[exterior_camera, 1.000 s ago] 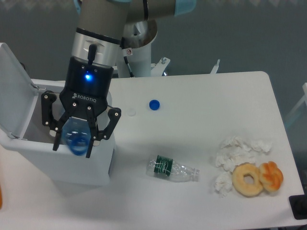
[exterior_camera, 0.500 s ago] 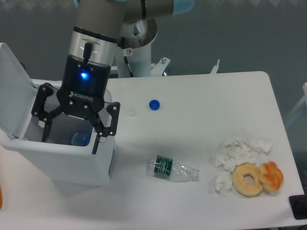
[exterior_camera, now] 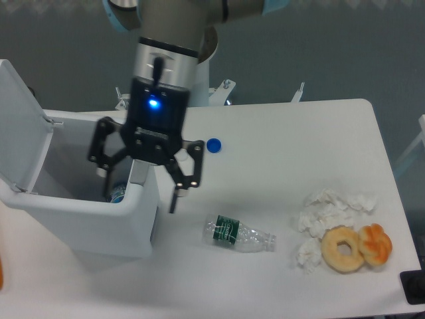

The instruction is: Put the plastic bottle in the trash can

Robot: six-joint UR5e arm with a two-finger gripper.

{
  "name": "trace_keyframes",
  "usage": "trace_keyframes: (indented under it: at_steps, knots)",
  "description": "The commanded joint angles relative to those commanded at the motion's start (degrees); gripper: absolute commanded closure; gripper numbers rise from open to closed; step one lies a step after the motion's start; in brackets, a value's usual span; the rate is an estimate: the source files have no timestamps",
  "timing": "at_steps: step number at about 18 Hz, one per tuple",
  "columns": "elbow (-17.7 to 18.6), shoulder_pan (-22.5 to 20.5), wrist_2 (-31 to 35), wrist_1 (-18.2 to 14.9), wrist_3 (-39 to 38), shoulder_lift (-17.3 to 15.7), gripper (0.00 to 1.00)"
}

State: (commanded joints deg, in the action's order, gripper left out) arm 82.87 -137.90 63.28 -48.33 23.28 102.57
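Reaches down from the far upper edge, wrist strongly tilted, a blue light glowing on the black gripper (exterior_camera: 141, 197) body. Fingers (exterior_camera: 179, 183) spread wide apart and pointing down toward the near side, nothing between them, one finger left, the other right

Smooth white plastic trash can (exterior_camera: 80, 222); matt table (exterior_camera: 299, 133).

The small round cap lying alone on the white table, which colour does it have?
The small round cap is blue; the fixed camera, the only view, shows it clearly.
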Motion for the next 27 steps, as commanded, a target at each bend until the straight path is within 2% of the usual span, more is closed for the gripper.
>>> trace_keyframes:
  at_steps: [5,8,10,13,15,19,24,27]
  knots:
    - [3.07,-4.13,0.26,-4.66,2.38,0.18,0.00]
    - [6.41,-8.25,0.35,-8.17,12.01,0.18,0.00]
    - [7.30,-9.93,1.48,-11.24,18.61,0.26,0.00]
    - [7.21,-11.43,8.15,-14.59,26.96,0.70,0.00]
    - [7.21,-11.69,11.68,-15.12,32.77,2.01,0.00]
    - [6.95,-12.75,15.45,-15.48,36.39,3.78,0.00]
    - [6.34,-14.33,23.72,-15.31,50.53,6.68,0.00]
    - [6.24,-15.47,24.17,-15.13,51.69,6.68,0.00]
